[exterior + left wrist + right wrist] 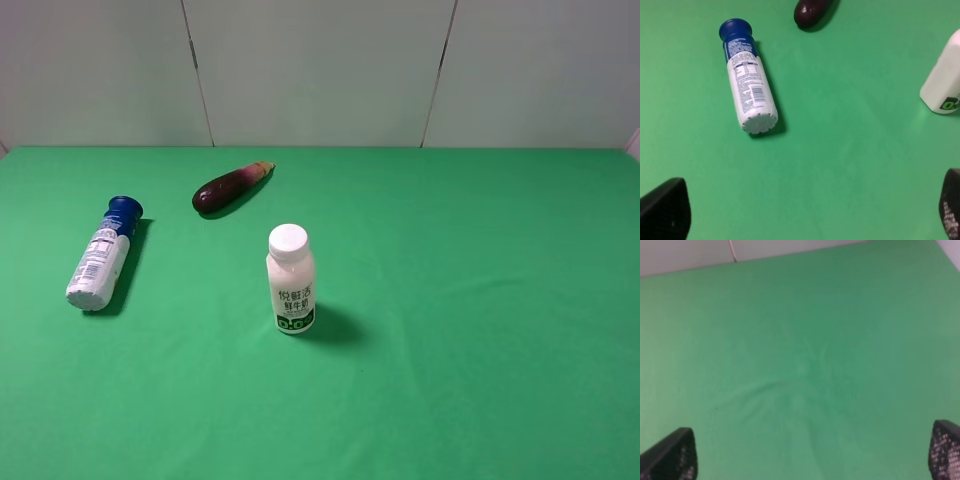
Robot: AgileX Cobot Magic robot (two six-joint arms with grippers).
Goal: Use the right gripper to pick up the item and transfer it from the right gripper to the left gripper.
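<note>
The item, a slim white bottle with a dark blue cap (102, 255), lies on its side at the left of the green table, cap pointing away. It also shows in the left wrist view (747, 84). My left gripper (805, 212) is open and empty, its fingertips (665, 210) wide apart, hovering short of the bottle's base. My right gripper (812, 450) is open and empty over bare green cloth, with only its fingertips (670, 455) showing. Neither arm appears in the exterior high view.
A white-capped milk bottle (291, 279) stands upright near the table's middle, also in the left wrist view (945, 80). A purple eggplant (230, 186) lies behind it to the left, also in the left wrist view (810, 11). A grey wall (320, 70) backs the table.
</note>
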